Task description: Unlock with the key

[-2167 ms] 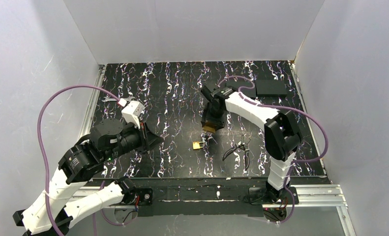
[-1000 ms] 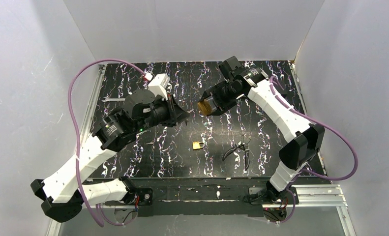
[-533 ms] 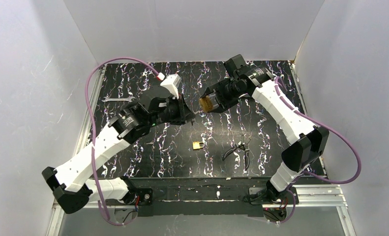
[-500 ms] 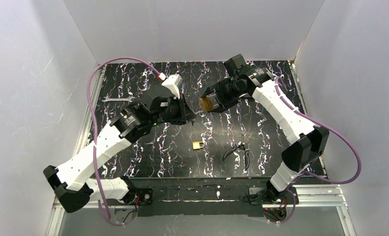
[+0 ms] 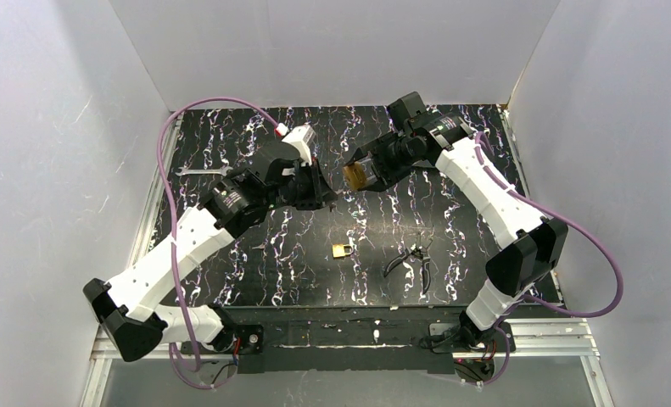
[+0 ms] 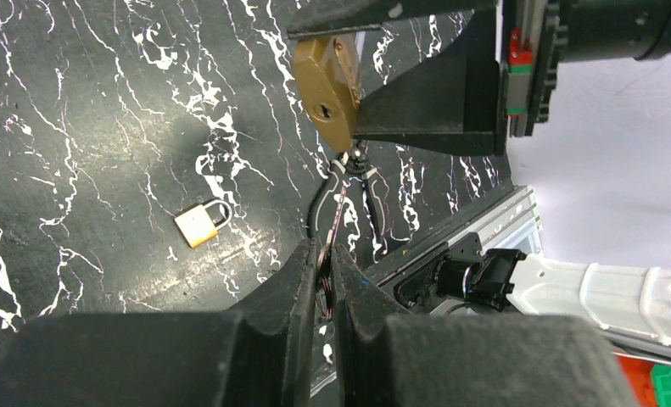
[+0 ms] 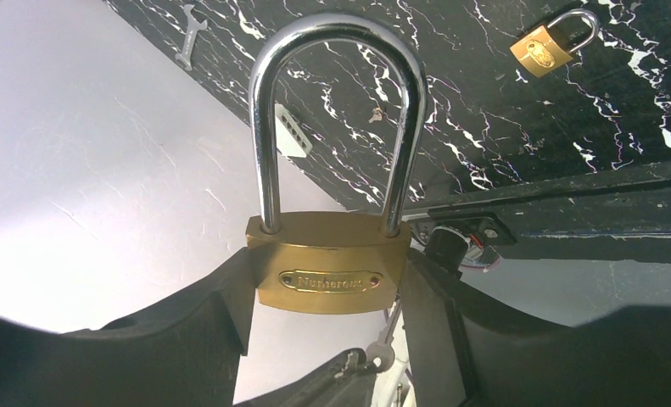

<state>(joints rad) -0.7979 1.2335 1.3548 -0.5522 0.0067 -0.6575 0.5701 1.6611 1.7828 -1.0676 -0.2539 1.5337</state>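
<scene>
Over black marbled tabletop (image 5: 298, 264), left gripper (image 6: 323, 250) pinches tiny flat dull-metal key (image 6: 338, 203), tip near brass padlock (image 6: 325, 97) clamped by right gripper (image 7: 327, 292).

We mark a small brass padlock (image 5: 342, 250) lying flat on the marbled table (image 5: 255, 263), nearward of the left fingers (image 6: 302, 280); pliers (image 5: 414, 258) lie right of it, nearward of the right fingers (image 7: 187, 331); a wrench (image 5: 203, 171) lies well left of the left fingers.

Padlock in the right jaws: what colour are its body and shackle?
The padlock has a brass-gold body, silver shackle; clearest in right wrist view.
</scene>
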